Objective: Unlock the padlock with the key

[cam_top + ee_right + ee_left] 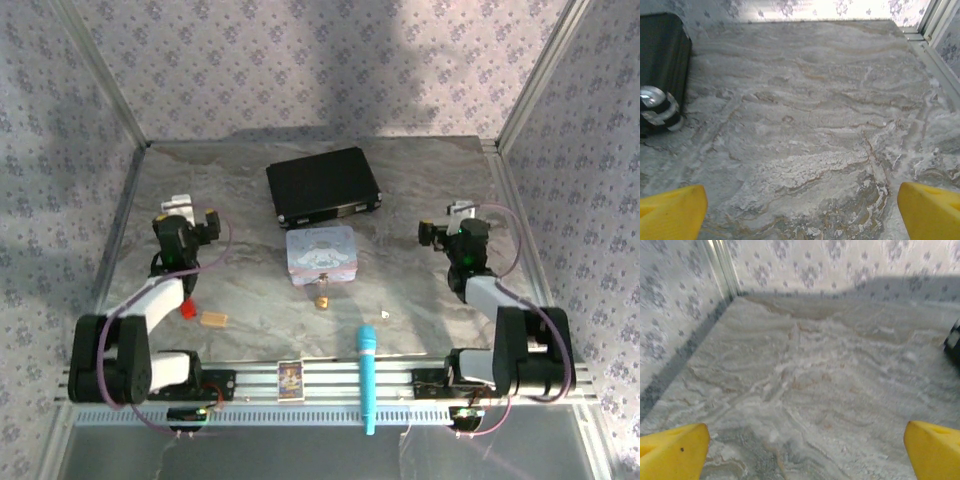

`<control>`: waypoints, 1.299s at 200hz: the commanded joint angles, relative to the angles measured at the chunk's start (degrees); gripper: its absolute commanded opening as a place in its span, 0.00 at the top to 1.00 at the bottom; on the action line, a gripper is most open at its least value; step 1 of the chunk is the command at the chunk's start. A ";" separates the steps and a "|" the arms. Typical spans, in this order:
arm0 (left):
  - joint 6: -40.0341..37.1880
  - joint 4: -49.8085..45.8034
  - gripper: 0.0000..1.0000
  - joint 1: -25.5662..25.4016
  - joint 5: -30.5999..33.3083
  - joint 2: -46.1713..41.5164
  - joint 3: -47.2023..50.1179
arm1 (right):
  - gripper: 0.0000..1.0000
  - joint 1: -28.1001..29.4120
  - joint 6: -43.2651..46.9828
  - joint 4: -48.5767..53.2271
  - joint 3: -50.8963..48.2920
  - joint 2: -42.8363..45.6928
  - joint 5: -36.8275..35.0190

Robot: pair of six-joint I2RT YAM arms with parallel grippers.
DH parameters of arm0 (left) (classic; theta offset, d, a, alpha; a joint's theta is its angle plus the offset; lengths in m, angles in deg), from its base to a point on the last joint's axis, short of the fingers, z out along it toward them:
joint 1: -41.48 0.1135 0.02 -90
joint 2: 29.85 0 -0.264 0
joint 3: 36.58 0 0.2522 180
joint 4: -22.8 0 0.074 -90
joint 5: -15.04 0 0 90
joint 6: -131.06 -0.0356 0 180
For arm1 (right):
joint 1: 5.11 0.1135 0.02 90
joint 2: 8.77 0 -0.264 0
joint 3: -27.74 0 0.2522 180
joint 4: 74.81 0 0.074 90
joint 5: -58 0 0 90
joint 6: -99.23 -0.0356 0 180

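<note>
Lab test booth; patterned fabric walls (320, 60), marbled tabletop (250, 290), aluminium rail (330, 380)

Grey marbled tabletop (430, 180), floral-patterned walls (300, 60) on three sides. Black rectangular hard case (323, 186) lies flat at centre-far; its corner also shows in the right wrist view (662, 50). Pastel cartoon-print tin (321, 254) sits just in front of it. Small red block (187, 310) and tan rectangular block (214, 319) are near-left, close together. Long turquoise microphone-like stick (367, 378) lies across the near aluminium rail (330, 378), with a small printed card (290, 380) to its left.
</note>
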 commanded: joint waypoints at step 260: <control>52.59 -40.35 0.06 -42.01 -2.98 -5.69 -15.09 | 0.56 39.41 -40.12 56.74 7.34 1.56 -3.23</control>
